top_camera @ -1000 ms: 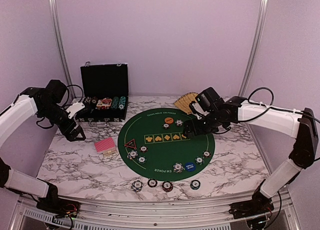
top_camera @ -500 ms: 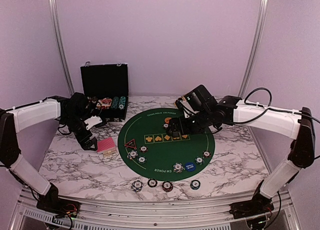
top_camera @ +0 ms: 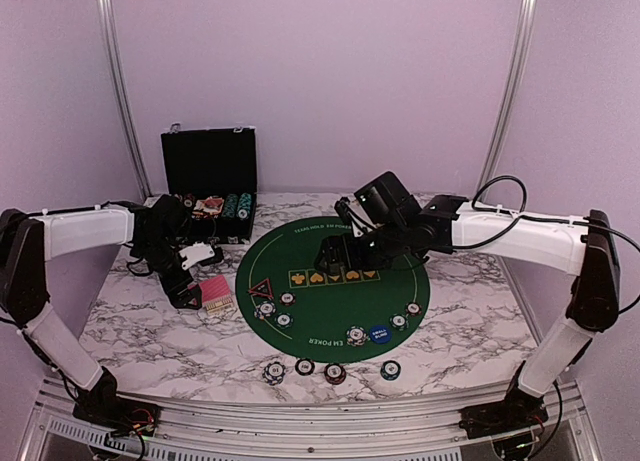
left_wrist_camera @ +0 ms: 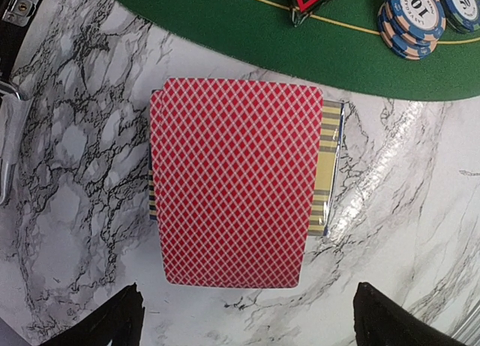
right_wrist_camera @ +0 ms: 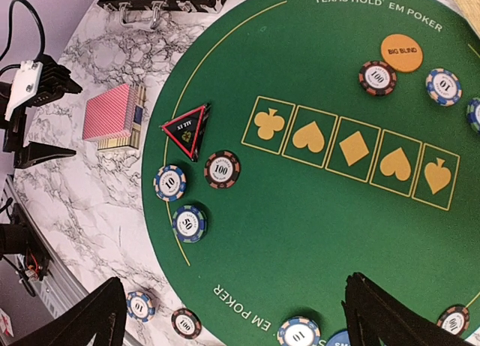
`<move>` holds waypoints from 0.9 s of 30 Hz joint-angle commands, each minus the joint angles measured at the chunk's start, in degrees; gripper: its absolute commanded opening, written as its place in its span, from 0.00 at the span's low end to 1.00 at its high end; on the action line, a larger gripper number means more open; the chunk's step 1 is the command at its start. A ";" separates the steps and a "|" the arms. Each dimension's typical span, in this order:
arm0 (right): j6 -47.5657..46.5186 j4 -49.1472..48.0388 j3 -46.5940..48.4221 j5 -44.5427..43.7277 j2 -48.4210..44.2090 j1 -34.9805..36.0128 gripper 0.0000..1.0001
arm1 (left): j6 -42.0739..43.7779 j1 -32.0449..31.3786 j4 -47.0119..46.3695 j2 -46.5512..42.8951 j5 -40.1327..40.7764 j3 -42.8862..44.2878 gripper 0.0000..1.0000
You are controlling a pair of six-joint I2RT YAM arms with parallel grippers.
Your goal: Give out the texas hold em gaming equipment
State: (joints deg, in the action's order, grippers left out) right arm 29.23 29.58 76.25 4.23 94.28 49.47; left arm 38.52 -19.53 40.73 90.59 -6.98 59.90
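Observation:
A deck of red-backed playing cards point(left_wrist_camera: 236, 181) lies on the marble just left of the green mat point(top_camera: 330, 306), resting on a striped card box. My left gripper point(left_wrist_camera: 251, 323) is open, its fingers wider than the deck and just short of its near edge. My right gripper point(right_wrist_camera: 236, 316) hovers open above the mat with nothing between its fingers. Below it lie a black-red triangular marker point(right_wrist_camera: 186, 128) and three chips point(right_wrist_camera: 222, 169). An orange button point(right_wrist_camera: 401, 52) sits at the mat's far side and a blue button point(top_camera: 378, 333) at its near side.
An open black chip case point(top_camera: 210, 196) stands at the back left. Several chips point(top_camera: 335, 372) lie on the marble in front of the mat, and more point(top_camera: 398, 321) sit along its near rim. A stacked chip pile point(left_wrist_camera: 411, 16) is near the marker.
My left arm has swung right and down to the card deck. My right arm has moved left across the mat towards its centre. Both grippers stayed open.

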 commanded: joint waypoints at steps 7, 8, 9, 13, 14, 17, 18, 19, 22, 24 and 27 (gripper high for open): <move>1.06 -1.56 1.82 0.42 -0.31 1.03 0.99 | 3.65 -0.86 0.04 1.48 -0.65 -0.51 0.99; 1.02 -1.55 1.80 0.42 -0.32 1.04 0.99 | 3.59 -0.83 0.03 1.78 -0.41 -0.41 0.99; 1.07 -1.59 1.78 0.43 -0.32 1.02 0.99 | 3.45 -0.82 0.00 2.08 -0.14 -0.32 0.99; 1.09 -1.55 1.71 0.86 -0.17 1.14 0.99 | 2.93 -0.94 -0.05 2.95 -0.13 0.42 0.99; 1.09 -1.59 1.67 0.79 -0.15 1.22 0.99 | 2.98 -0.91 -0.11 3.09 -0.16 0.58 0.99; 1.20 -1.55 1.50 0.53 -0.19 1.30 0.99 | 3.04 -0.89 -0.05 3.65 0.12 0.81 0.99; 1.18 -1.55 1.41 0.45 -0.23 1.35 0.99 | 3.05 -0.92 -0.04 3.90 0.26 0.83 0.99; 1.24 -1.55 1.37 0.43 -0.24 1.32 0.99 | 3.09 -0.88 -0.05 4.12 0.36 0.83 0.99; 1.19 -1.56 1.28 0.43 -0.32 1.32 0.99 | 2.78 -0.88 -0.21 4.97 0.49 1.02 0.99; 1.22 -1.64 1.27 0.43 -0.32 1.28 0.99 | 2.41 -0.91 -0.34 5.46 0.49 1.41 0.99; 1.18 -1.55 1.21 0.49 -0.32 1.31 0.99 | 2.07 -0.89 -1.01 5.97 0.84 1.77 0.99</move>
State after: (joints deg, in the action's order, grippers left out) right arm 30.02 29.12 76.25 4.67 94.28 50.28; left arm 41.15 -20.21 40.38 95.37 -6.72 60.05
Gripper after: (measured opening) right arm 0.990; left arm 0.989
